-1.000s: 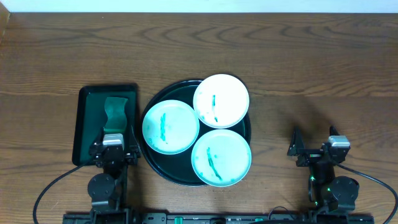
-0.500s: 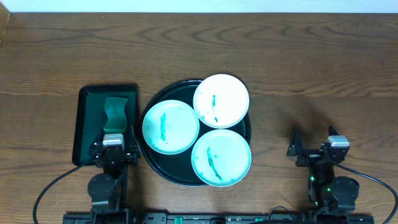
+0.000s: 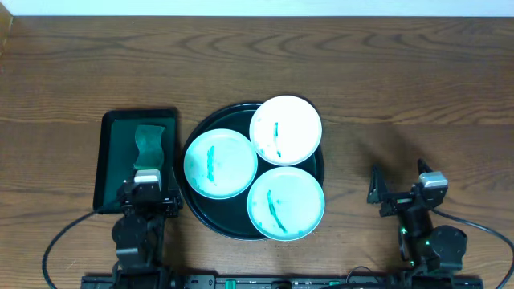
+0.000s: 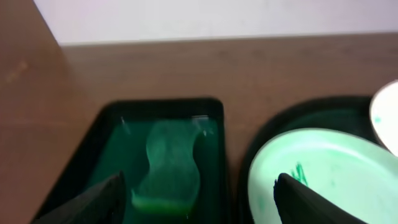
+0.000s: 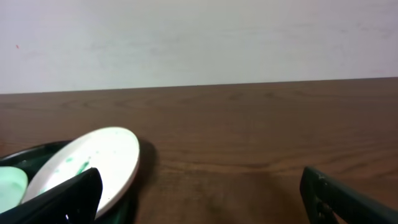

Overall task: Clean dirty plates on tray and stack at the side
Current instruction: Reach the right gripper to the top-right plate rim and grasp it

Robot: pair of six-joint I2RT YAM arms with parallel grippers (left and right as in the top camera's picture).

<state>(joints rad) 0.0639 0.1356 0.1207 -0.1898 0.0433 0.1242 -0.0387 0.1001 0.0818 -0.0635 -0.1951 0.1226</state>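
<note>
Wood table [image 3: 401,80] stretches beyond the tray [image 3: 210,218], plates [image 3: 285,128] crowding its rim; left gripper [image 4: 198,186], right gripper [image 5: 199,180] both spread.

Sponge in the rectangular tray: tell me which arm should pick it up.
Left. The left gripper hangs at the rectangular tray's near end, jaws open, with the sponge straight ahead. The right gripper sits across the round tray, over bare table.
</note>
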